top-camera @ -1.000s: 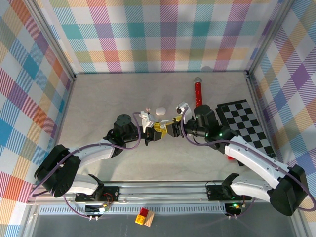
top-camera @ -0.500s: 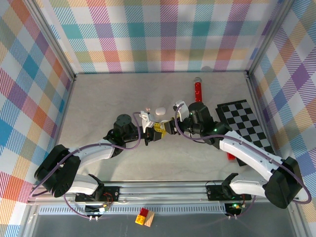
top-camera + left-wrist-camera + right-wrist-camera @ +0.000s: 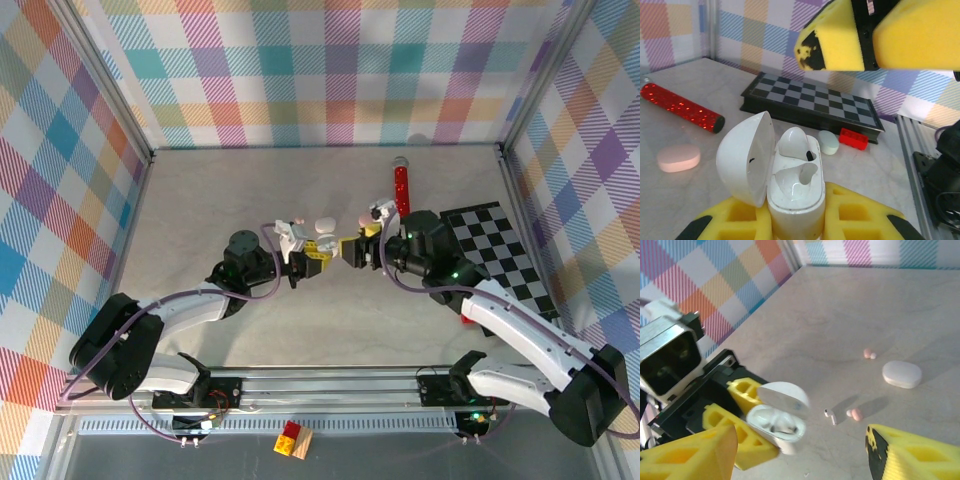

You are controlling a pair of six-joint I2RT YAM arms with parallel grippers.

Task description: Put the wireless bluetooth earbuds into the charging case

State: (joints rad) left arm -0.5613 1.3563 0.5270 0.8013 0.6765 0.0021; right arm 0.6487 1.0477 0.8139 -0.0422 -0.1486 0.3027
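Plaid walls are seen round a grey counter (image 3: pixel 200 200), at whose middle both arms meet. The left gripper (image 3: pixel 795 222) is closed on the charging case (image 3: pixel 792 195), which is clamped upright between yellow fingers (image 3: pixel 860 216) with its lid swung open to one side. One seated earbud (image 3: pixel 791 141) is lodged in the farther socket of the case. The right gripper (image 3: pixel 800 442) is spread wide, with nothing held between its fingers, and hangs just above the open case. On the counter just beyond the case a white earbud (image 3: pixel 830 416), short-stemmed, is laid, with a pink pair (image 3: pixel 856 414) close beside it. A second pink pair (image 3: pixel 869 354) lies farther off, near a white pebble-shaped case (image 3: pixel 901 374). Farther out a red cylinder (image 3: pixel 402 182) is placed beside a chessboard (image 3: pixel 497 252). A red brick (image 3: pixel 853 138) and a pale oval piece (image 3: pixel 828 142) are set side by side in front of the board.
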